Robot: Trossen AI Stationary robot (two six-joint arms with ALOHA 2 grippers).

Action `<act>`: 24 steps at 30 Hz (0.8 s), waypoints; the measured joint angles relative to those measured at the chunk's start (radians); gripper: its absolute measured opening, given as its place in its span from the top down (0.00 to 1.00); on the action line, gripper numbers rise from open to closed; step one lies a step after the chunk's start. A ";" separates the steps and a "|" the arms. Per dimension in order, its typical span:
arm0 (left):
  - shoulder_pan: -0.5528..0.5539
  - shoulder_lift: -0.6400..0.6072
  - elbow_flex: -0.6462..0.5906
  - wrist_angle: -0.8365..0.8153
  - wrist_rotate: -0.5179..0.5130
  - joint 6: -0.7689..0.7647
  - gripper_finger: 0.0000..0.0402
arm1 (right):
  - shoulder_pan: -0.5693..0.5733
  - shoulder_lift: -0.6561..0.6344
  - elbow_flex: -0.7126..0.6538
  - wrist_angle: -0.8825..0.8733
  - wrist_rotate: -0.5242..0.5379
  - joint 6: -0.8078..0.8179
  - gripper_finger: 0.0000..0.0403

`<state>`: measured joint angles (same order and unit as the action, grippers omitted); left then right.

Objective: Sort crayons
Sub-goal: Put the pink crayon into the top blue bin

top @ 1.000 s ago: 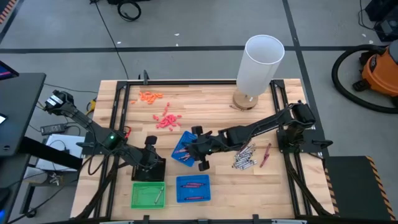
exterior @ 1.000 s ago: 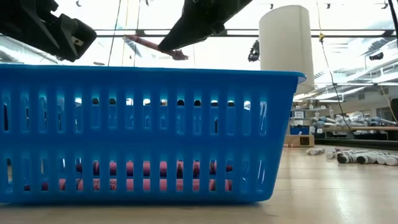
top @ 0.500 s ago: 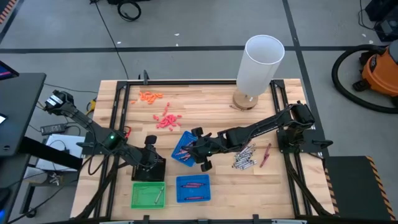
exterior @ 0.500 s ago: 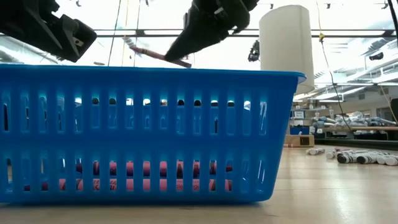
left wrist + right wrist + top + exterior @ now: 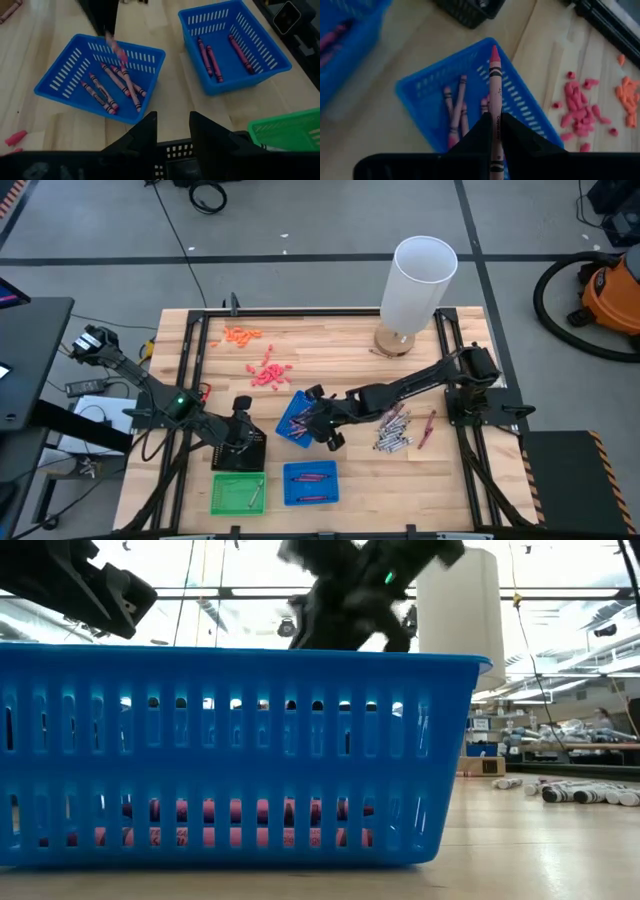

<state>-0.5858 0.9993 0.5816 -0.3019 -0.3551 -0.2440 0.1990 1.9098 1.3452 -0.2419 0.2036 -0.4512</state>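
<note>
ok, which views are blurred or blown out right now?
Low view: the right pincer is motion-smeared above the blue basket, against bright backlight. Left wrist view: the red crayon the right gripper holds is streaked. Right wrist view: that crayon is sharp, the table behind soft.

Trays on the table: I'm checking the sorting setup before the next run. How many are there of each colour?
Blue trays: 2
Green tray: 1
Black tray: 1
Total: 4
</note>
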 joint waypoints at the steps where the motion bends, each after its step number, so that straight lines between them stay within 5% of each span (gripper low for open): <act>1: 0.000 0.000 0.000 -0.002 0.000 -0.002 0.69 | -0.007 0.010 -0.003 0.008 -0.003 -0.017 0.90; 12: -0.001 0.000 0.000 -0.011 0.000 -0.012 0.69 | -0.067 0.096 0.000 0.057 -0.044 -0.023 0.89; 24: -0.001 0.000 0.000 -0.016 0.000 -0.008 0.69 | -0.067 0.095 -0.003 0.060 -0.030 -0.012 0.72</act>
<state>-0.5865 0.9993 0.5819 -0.3184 -0.3553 -0.2516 0.1322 2.0052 1.3426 -0.1817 0.1740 -0.4637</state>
